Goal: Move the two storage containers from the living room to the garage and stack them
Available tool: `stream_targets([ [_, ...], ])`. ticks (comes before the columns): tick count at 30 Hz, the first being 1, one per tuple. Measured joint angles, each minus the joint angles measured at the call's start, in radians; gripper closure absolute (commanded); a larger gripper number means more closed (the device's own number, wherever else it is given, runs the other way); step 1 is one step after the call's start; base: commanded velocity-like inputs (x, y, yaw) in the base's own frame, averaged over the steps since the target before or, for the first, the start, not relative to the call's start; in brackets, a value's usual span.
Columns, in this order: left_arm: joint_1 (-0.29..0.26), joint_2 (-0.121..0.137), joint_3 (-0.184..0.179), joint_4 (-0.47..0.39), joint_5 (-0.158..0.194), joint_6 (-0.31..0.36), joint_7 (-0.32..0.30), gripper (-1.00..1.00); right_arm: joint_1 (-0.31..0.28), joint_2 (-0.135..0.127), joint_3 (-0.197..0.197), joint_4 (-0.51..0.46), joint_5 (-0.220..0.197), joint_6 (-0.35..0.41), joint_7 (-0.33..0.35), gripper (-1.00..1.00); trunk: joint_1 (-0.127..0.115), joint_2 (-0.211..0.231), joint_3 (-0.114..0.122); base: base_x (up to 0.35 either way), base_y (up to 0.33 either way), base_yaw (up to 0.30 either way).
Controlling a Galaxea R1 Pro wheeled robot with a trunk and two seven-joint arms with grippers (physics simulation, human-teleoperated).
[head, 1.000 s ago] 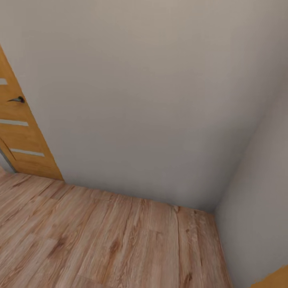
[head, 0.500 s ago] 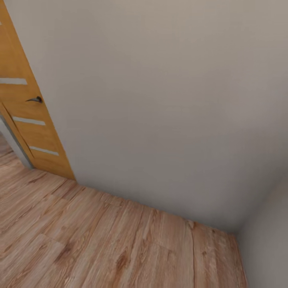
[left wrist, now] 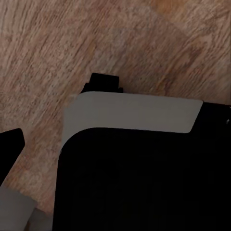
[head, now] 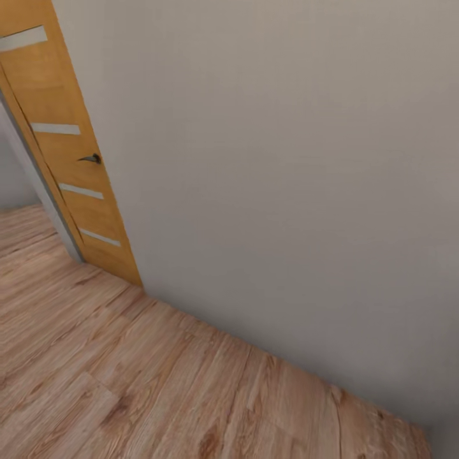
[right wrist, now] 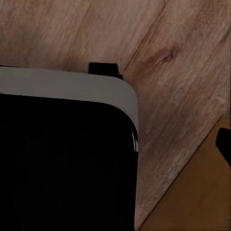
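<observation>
Evidently somewhere in transit. Impossible to say from these views where the two storage containers are, or whether either is being carried. Underfoot, light wood-plank floor (head: 127, 382), not the dark concrete of the garage, so probably not there yet. Judged by that: no stack built, both the setting-down and the stacking left to do.

Of the left gripper (left wrist: 8, 144), just one dark tip at the frame edge over the planks; likewise of the right gripper (right wrist: 224, 144). Cannot tell how wide either stands, nor whether holding anything. Beside each, the black-and-grey robot base (left wrist: 144, 183).

Near the right gripper, a flat orange-brown surface (right wrist: 192, 202), smooth rather than ribbed; unclear what.

Further out, ahead: a plain grey-white wall (head: 287, 191) meeting the planks, and leftward a honey-coloured door (head: 64, 159) with pale strips and a dark handle (head: 91, 158).
</observation>
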Motion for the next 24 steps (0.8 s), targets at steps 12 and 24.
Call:
stream_targets([
  [12,0.000,0.000,0.000,0.000,0.000,0.000,0.000,-1.00,0.000,0.000,0.000,0.000,0.000,0.000,0.000,-1.00,0.000,0.000,0.000,0.322,0.000,0.270],
  [24,0.000,0.000,0.000,0.000,0.000,0.000,0.000,-1.00,0.000,0.000,0.000,0.000,0.000,0.000,0.000,-1.00,0.000,0.000,0.000,0.322,0.000,0.270],
])
